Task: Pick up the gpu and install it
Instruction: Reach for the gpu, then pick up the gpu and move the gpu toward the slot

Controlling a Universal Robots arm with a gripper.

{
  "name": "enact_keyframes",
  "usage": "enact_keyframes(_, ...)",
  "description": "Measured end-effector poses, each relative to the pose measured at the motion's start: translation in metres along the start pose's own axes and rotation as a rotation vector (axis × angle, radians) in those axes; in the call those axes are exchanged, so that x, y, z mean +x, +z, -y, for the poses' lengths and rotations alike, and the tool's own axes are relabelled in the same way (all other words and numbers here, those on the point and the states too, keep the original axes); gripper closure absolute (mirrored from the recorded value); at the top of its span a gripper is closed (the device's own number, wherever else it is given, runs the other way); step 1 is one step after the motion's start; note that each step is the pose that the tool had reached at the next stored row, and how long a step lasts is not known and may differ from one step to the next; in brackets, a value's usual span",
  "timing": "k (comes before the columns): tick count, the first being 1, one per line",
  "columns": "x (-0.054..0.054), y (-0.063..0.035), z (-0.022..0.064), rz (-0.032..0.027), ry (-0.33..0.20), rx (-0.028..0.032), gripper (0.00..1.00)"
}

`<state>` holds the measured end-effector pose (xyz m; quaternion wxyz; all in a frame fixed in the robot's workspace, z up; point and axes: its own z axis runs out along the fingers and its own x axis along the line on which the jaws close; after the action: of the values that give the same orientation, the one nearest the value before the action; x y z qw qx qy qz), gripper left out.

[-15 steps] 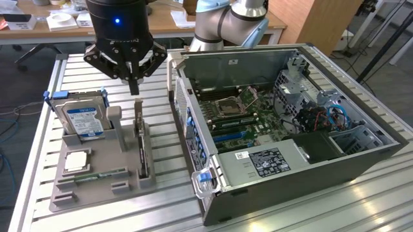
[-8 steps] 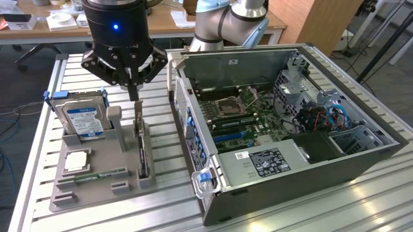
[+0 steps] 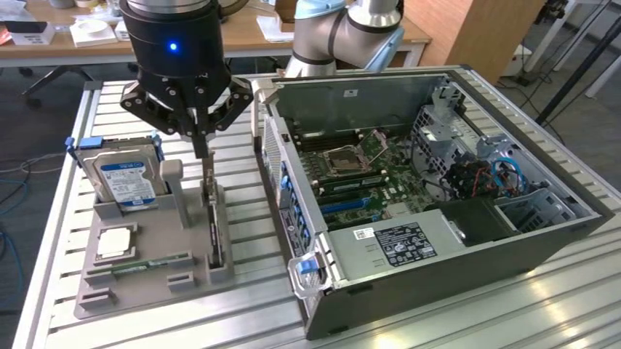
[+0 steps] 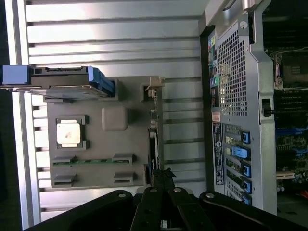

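**Claw closed near the gpu's top edge, card still in its holder**

The gpu (image 3: pixel 214 233) (image 4: pixel 153 139) stands on its long edge in a slot of the grey holder (image 3: pixel 145 283) (image 4: pixel 130 139). This holder lies on the ribbed metal surface (image 3: pixel 243 320) (image 4: pixel 110 29), on the exterior view's left of the open computer case (image 3: pixel 437 276) (image 4: pixel 236 72). In the exterior view the card shows as a thin dark blade running from the back of the holder towards the front, with its lower edge seated in the slot.

The claw (image 3: pixel 202 149) (image 4: pixel 162 174) hangs straight down over the back end of the card. Its two black fingers are drawn tight together, and their tips are near the card's upper edge at that end. In the wrist view the joined tips overlap the end of the card's narrow line, so the card runs directly away from the claw. The claw holds nothing, and no gap shows between the fingers.

Other parts share the holder on the side away from the case. These are a hard drive with a blue label (image 3: pixel 126 178) (image 4: pixel 72 79) standing upright, a square processor chip (image 3: pixel 113 242) (image 4: pixel 67 133) lying flat, and a slim green memory stick (image 3: pixel 150 263) (image 4: pixel 91 162) along the second row of clips from the front. The case lies on its side with the panel off and the motherboard (image 3: pixel 359 171) exposed, just beside the holder.
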<state>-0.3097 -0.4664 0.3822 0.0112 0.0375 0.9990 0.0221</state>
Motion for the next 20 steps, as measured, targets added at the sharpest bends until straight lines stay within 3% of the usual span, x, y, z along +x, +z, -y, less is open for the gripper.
enact_keyframes(14, 0.0000, -0.0001, 0.0000, -0.0001, 0.000, 0.0001, 0.89)
enact_keyframes(16, 0.0000, 0.0000, 0.0001, 0.0000, 0.000, 0.0001, 0.84)
enact_keyframes(20, 0.0000, -0.0001, 0.0001, -0.0001, 0.000, 0.0001, 0.64)
